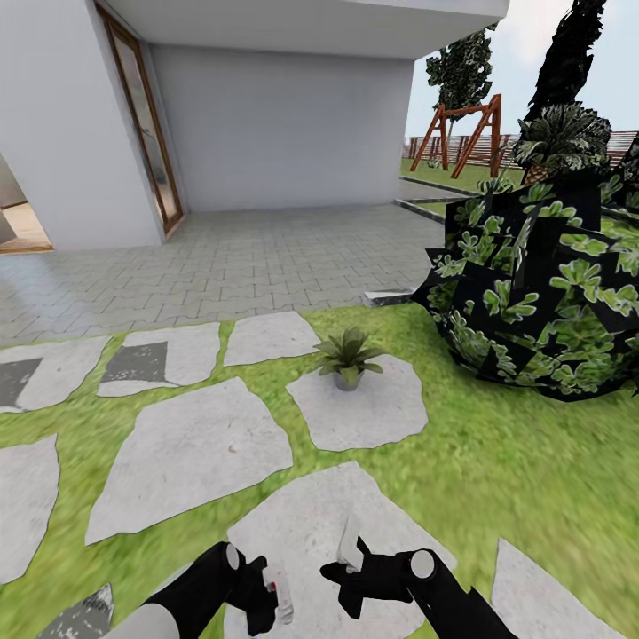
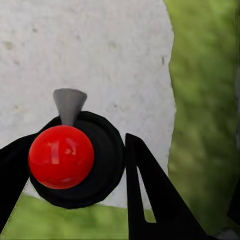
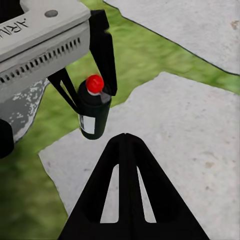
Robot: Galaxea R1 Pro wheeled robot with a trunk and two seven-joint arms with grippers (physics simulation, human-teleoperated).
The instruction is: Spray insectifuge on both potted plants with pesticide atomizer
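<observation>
My left gripper [image 1: 266,593] is shut on the pesticide atomizer [image 1: 282,600], low over a stepping stone. In the right wrist view the atomizer [image 3: 94,112] is a dark bottle with a red cap and a pale label, upright between the left gripper's [image 3: 92,85] fingers. The left wrist view looks down on its red cap [image 2: 61,156] and grey nozzle. Beside it, a short way to the right, my right gripper [image 1: 342,577] has its jaws together and holds nothing [image 3: 125,137]. One potted plant [image 1: 348,355], a low green rosette in a grey pot, stands on a stone ahead. The second plant is out of view.
A big black-backed leafy bush [image 1: 541,293] crowds the right. Grey stepping stones [image 1: 191,453] lie across the lawn [image 1: 497,479]. Behind are a paved terrace [image 1: 266,257], the house wall with a wooden door [image 1: 146,124], a swing frame [image 1: 461,133], a palm [image 1: 561,142] and the fence.
</observation>
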